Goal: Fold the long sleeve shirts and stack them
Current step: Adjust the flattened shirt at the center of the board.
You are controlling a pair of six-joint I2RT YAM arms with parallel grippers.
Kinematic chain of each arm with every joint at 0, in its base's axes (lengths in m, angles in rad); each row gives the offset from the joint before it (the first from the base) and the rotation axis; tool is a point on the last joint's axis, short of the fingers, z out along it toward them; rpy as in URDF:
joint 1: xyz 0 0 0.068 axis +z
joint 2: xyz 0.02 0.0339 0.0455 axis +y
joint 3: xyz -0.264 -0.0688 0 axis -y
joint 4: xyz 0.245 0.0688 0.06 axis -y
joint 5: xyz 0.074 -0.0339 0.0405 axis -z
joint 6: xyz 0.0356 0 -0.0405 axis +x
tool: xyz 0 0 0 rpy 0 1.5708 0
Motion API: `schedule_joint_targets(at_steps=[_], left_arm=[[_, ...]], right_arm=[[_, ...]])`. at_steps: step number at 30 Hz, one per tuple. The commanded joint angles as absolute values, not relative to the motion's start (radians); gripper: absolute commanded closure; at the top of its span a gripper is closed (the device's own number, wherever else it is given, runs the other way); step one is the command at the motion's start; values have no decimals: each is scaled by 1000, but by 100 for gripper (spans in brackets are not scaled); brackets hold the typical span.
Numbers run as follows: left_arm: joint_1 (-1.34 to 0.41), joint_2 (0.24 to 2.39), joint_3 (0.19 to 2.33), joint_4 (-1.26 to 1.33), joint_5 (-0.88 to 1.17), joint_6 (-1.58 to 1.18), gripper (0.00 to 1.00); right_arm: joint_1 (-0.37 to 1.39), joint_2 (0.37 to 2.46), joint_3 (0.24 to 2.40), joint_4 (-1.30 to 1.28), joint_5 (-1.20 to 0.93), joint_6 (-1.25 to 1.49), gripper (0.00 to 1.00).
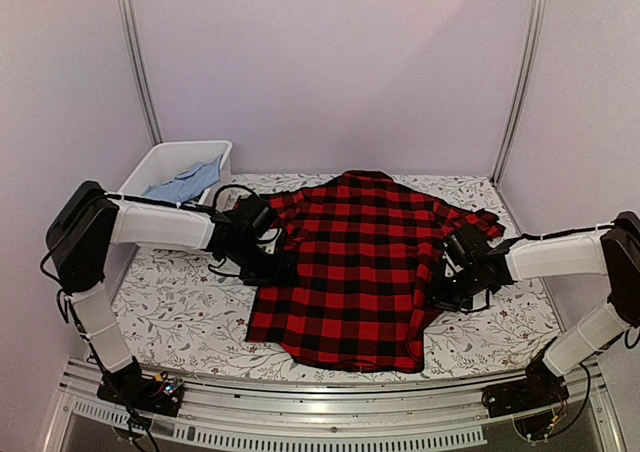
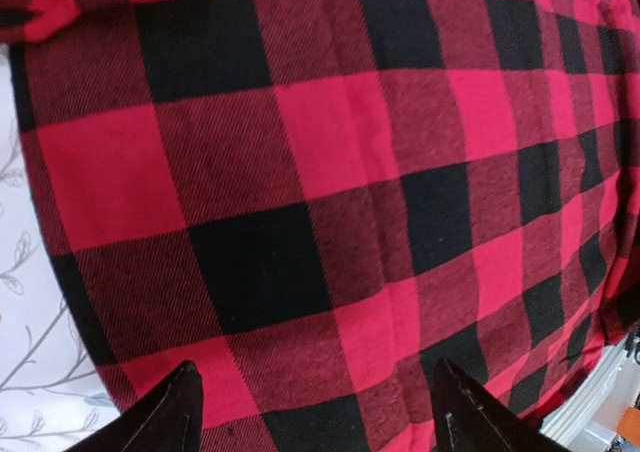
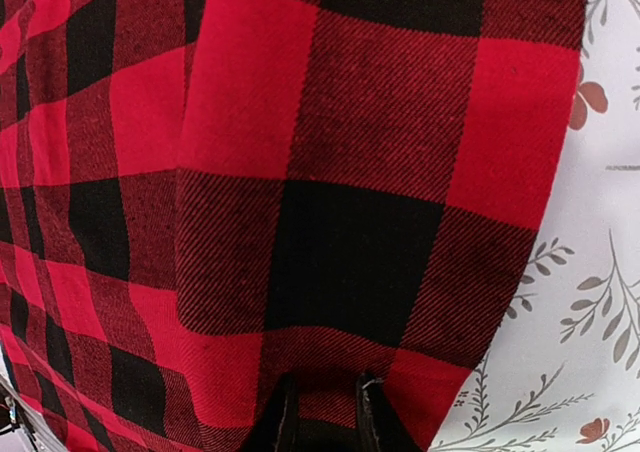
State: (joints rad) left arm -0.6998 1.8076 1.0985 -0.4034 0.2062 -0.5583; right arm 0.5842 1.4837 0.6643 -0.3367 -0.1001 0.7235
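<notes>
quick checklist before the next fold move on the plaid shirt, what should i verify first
1. Shirt lies spread out on the table, collar at the far side: ok.
2. Left tool has hold of the shirt's left edge: not ok, its jaws stand wide over the cloth.
3. Right tool has hold of the right edge: ok, its fingers are nearly together on the cloth and look to pinch it.
4. Both sleeves tucked in: cannot tell, they bunch near the shoulders.
5. Bin with the blue cloth stands apart from the shirt at the back left: ok.
</notes>
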Motion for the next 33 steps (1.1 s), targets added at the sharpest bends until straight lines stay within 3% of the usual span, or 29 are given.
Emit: schedule_joint_targets(at_steps=[1,22,27,33], left_arm=[[-694,1801,1041,-388,200,-570,22],[-648,1738,900,-383,179,-566,22],[-647,1714,910,-399,177,-567,22],[-646,1685,979,-431,163,-575,22]], right_arm=[[580,1481,594,-411,-74,771,79],[390,1364,660,-583,35,626,60],[409,1336,755,-655,60,594,54],[559,1368,870,-670,71,614,53]])
